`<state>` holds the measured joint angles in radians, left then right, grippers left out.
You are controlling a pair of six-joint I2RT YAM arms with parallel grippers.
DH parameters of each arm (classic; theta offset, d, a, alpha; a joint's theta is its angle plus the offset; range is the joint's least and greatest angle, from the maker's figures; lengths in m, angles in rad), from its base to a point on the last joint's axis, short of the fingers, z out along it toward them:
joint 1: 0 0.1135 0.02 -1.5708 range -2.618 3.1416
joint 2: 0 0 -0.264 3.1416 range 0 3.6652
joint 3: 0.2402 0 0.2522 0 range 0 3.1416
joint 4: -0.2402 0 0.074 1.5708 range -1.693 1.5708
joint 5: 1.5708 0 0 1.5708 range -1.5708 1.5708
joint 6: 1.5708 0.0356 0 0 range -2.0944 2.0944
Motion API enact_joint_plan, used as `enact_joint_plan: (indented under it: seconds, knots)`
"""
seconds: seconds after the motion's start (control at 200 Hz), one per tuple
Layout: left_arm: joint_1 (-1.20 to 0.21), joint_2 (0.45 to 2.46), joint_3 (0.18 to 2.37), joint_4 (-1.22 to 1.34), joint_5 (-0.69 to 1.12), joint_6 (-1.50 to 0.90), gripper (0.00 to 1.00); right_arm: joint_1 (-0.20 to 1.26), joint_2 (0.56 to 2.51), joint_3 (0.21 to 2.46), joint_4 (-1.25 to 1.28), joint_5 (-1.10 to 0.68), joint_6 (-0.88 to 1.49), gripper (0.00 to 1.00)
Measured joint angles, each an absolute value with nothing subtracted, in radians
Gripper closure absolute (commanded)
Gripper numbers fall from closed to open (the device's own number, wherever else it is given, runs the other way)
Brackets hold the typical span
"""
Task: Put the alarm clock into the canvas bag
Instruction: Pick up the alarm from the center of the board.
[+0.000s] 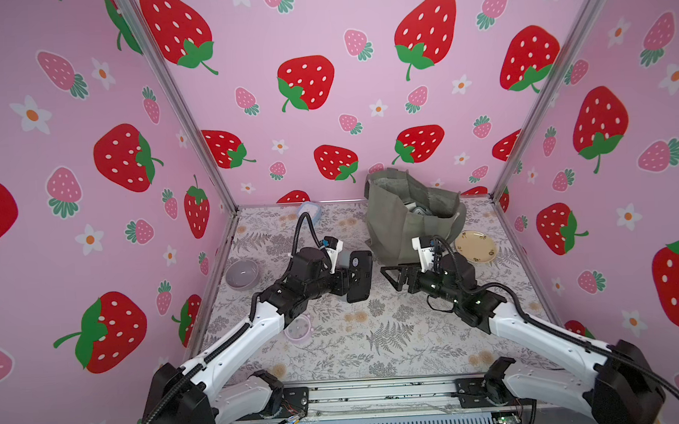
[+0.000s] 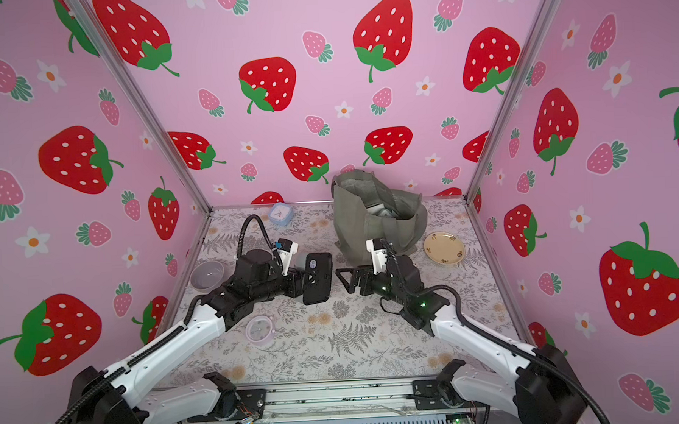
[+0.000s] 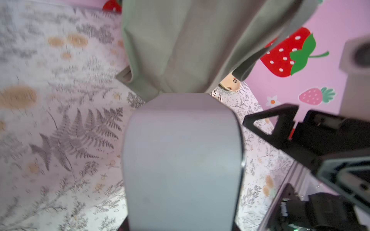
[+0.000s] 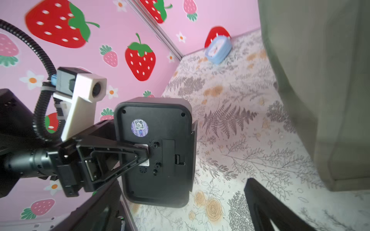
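The floral worktop [image 1: 379, 337] lies below both pairs of jaws. The canvas bag [image 1: 397, 226] stands slumped with its mouth open upward, just beyond the right jaws and farther out from the left jaws, on their right. Something pale shows inside the bag, but it is too hidden to name.

The left jaws pinch the black alarm clock [image 4: 166, 124], which is held up off the worktop. One finger presses on the clock's back, as the right wrist view shows. The clock is outside the bag, and the bag's near wall rises just past it. The right jaws stand spread with nothing between them. Their tips point at the clock, close beside it, with a narrow gap showing in both top views.

A cream plate [image 1: 476, 246] lies on the worktop to the right of the right jaws, beside the foot of the bag. A lilac bowl [image 1: 241, 273] sits well to the left of the left jaws. A lilac round clock [image 2: 259, 330] lies in front of the left jaws, under that arm. A small blue clock [image 2: 280, 214] rests far beyond the left jaws, at the back wall.
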<state>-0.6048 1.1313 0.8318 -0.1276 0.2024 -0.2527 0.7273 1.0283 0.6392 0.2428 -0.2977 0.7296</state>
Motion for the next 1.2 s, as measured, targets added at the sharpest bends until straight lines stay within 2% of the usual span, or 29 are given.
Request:
enact_joint_plan:
  seconds: [0.155,0.21,0.34,0.47,0.6,0.791,1.011,1.111,1.201]
  knots:
    - [-0.693,1.132,0.836,-0.068,0.07,0.043,0.73,0.636,0.965,0.711,0.141,-0.441,0.721,0.03]
    - [-0.704,1.141,0.833,-0.023,0.038,0.151,0.76,0.603,0.965,0.738,0.117,-0.492,0.748,0.06]
    - [-0.717,1.153,0.796,0.141,-0.007,0.385,0.75,0.537,0.973,0.754,0.107,-0.61,0.853,0.14]
    - [-0.729,1.176,0.781,0.26,-0.024,0.595,0.76,0.521,1.013,0.758,0.108,-0.695,0.956,0.19]
    - [-0.737,1.196,0.733,0.405,-0.005,0.783,0.76,0.531,1.063,0.797,0.096,-0.754,1.013,0.19]
    - [-0.758,1.237,0.699,0.494,0.018,0.967,0.73,0.55,1.071,0.804,0.119,-0.777,1.1,0.19]
    - [-0.776,1.235,0.685,0.556,0.029,1.07,0.73,0.555,1.098,0.803,0.155,-0.784,1.198,0.22]
    - [-0.79,1.231,0.678,0.583,0.034,1.13,0.73,0.558,1.118,0.803,0.173,-0.784,1.234,0.27]
    - [-0.797,1.231,0.671,0.608,0.039,1.194,0.73,0.559,1.13,0.801,0.189,-0.785,1.261,0.36]
